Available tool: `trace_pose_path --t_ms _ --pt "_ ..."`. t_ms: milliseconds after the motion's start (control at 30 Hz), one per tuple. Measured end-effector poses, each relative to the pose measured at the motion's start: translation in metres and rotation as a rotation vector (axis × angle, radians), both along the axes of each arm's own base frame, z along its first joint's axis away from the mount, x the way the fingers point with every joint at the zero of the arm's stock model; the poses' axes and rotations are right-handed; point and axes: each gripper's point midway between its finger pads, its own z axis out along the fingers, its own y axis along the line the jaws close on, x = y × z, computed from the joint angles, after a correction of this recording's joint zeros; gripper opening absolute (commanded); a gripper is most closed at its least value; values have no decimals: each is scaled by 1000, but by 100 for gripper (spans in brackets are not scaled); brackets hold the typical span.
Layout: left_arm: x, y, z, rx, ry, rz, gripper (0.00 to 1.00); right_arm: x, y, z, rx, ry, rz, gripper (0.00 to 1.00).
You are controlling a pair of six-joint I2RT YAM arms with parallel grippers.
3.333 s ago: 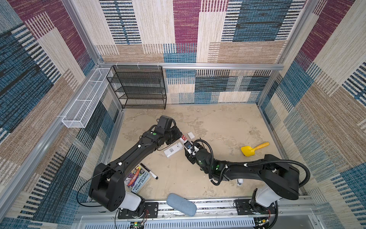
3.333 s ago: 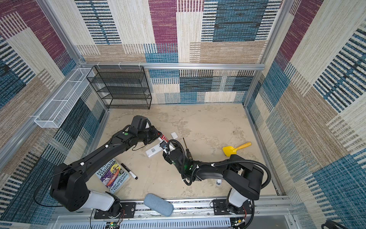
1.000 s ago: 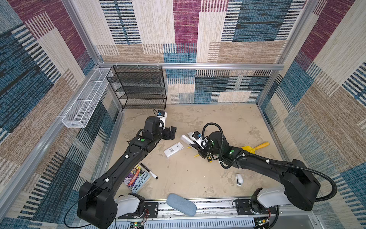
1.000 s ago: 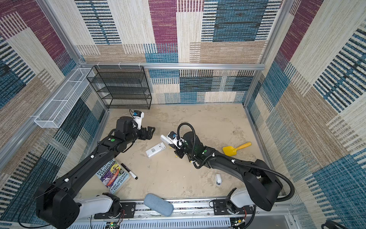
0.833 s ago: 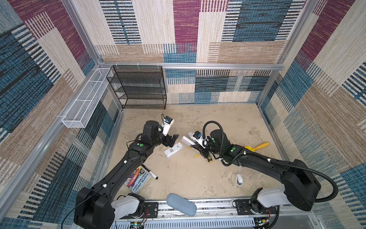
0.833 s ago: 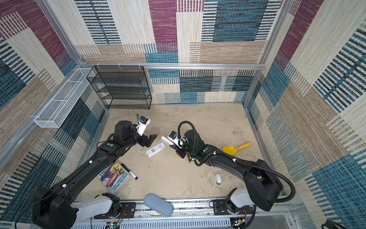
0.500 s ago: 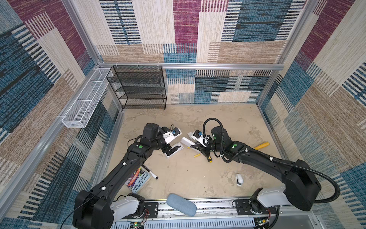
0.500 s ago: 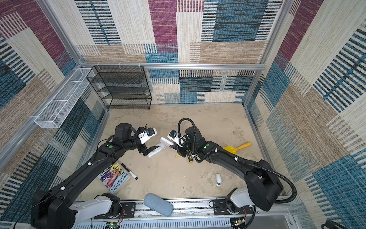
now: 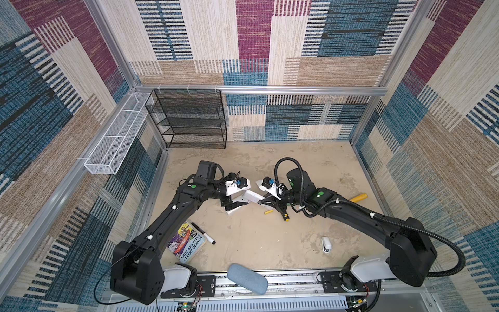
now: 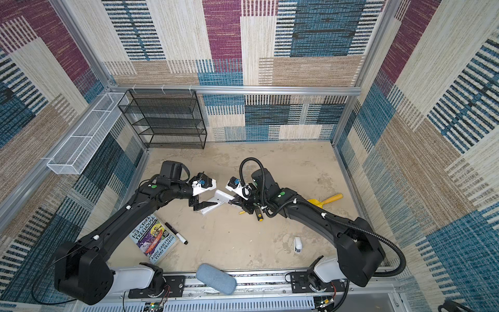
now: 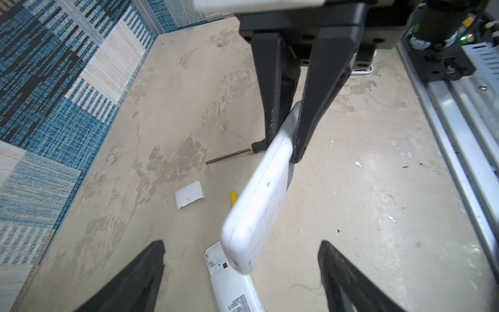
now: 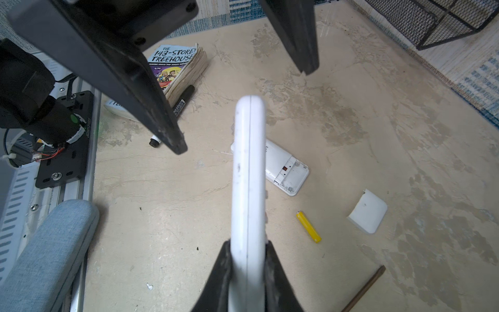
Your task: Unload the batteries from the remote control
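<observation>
The spread left tool (image 11: 240, 243) has swung to mid-frame, flanking the white remote (image 12: 249, 162) pinched by the right tool (image 12: 249, 250), probably to open it.

Raised remote (image 12: 248, 162) hangs mid-table between my left pincer (image 11: 240, 243) and right pincer (image 12: 248, 243). The other remote (image 12: 286, 170) lies on the table under its left end. A battery (image 9: 268, 212) lies just right of that, with the screwdriver (image 9: 284, 214) beside it. Book (image 9: 186, 241) and marker (image 9: 203, 233) are front-left, rack (image 9: 189, 118) back-left.
</observation>
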Motion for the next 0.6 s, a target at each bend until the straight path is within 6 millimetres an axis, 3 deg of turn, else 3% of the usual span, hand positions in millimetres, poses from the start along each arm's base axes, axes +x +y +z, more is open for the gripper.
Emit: trace_pose_path --t_ms 300,600 --pt "-15 -10 -6 -47 99 -116 77 -2 4 7 12 -6 33 0" --pt "-15 -14 -4 -67 126 -136 64 -2 6 10 17 -14 43 0"
